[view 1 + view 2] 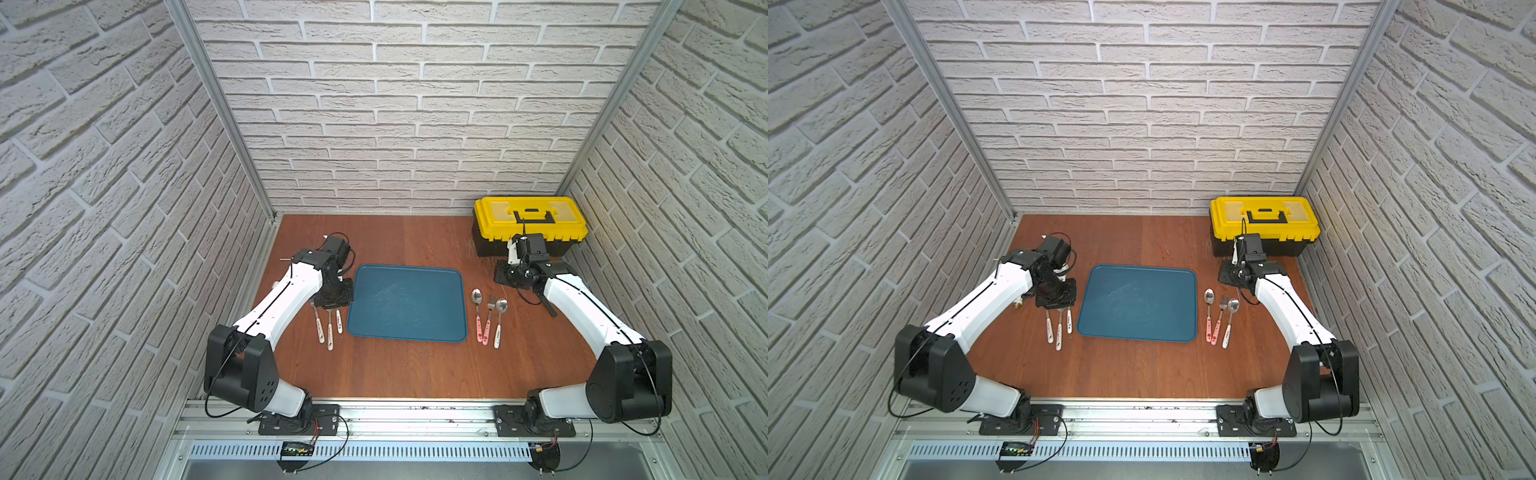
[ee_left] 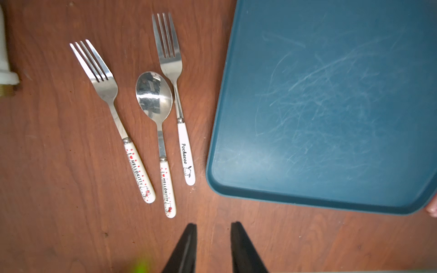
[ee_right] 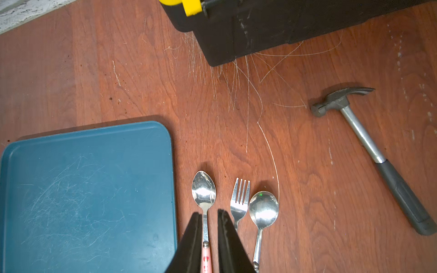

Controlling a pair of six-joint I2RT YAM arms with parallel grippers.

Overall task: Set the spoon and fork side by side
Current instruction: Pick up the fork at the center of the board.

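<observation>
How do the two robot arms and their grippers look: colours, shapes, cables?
The left arm and right arm share white, smooth link shells and bulky black joint housings. A thin black cable runs along each, looping loosely near the bases. The left gripper and right gripper each end in two matte black, wedge-shaped fingers. I see no printed markings.

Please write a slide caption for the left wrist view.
Spoon between a Hello Kitty fork and a Pochacco fork beside the blue tray; left gripper open, empty.

Bright even light, soft shadows, warped edges
</observation>
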